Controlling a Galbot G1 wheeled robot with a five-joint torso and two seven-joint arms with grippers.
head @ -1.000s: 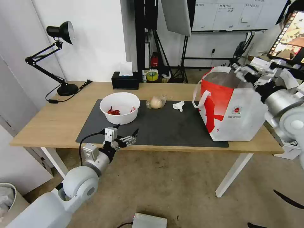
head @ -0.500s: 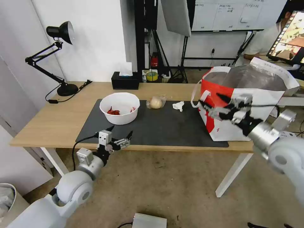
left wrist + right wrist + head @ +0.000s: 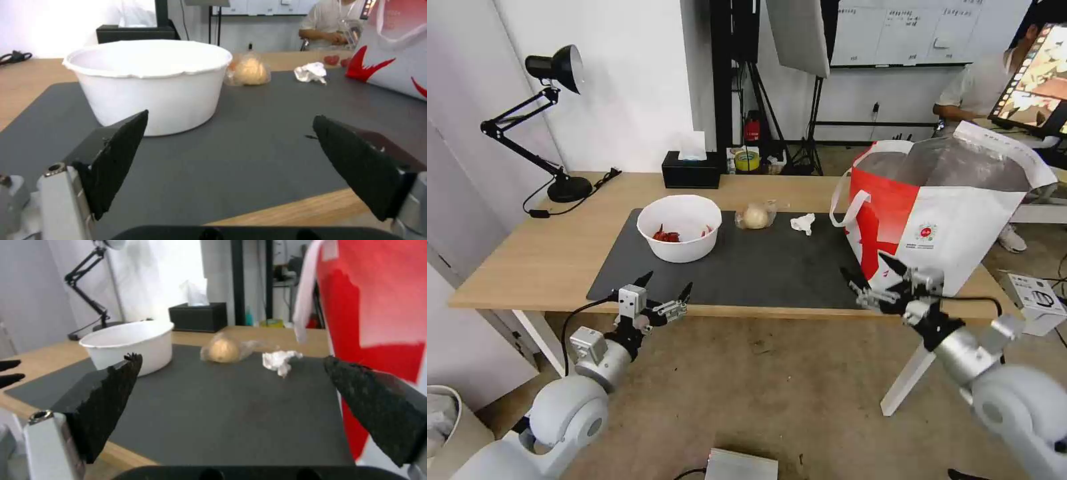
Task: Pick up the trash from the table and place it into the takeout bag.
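Observation:
The white bowl (image 3: 679,227) with red scraps sits on the dark mat (image 3: 774,267) of the table (image 3: 527,260). Right of it lie the bagged bun (image 3: 755,215) and the crumpled tissue (image 3: 803,223). The red-and-white takeout bag (image 3: 940,220) stands open at the table's right end. My left gripper (image 3: 666,283) hovers open and empty off the front edge, facing the bowl (image 3: 151,83). My right gripper (image 3: 864,267) is open and empty at the front edge beside the bag (image 3: 378,306), looking toward the bun (image 3: 222,350) and tissue (image 3: 278,360).
A black desk lamp (image 3: 554,120) stands at the back left and a black tissue box (image 3: 691,170) at the back edge. Bare wood lies left of the mat. A silver box (image 3: 740,465) rests on the floor. A person sits behind the bag.
My right arm came down from above the bag's mouth to the table's front edge, open throughout. My left gripper drew back and lower, away from the bowl.

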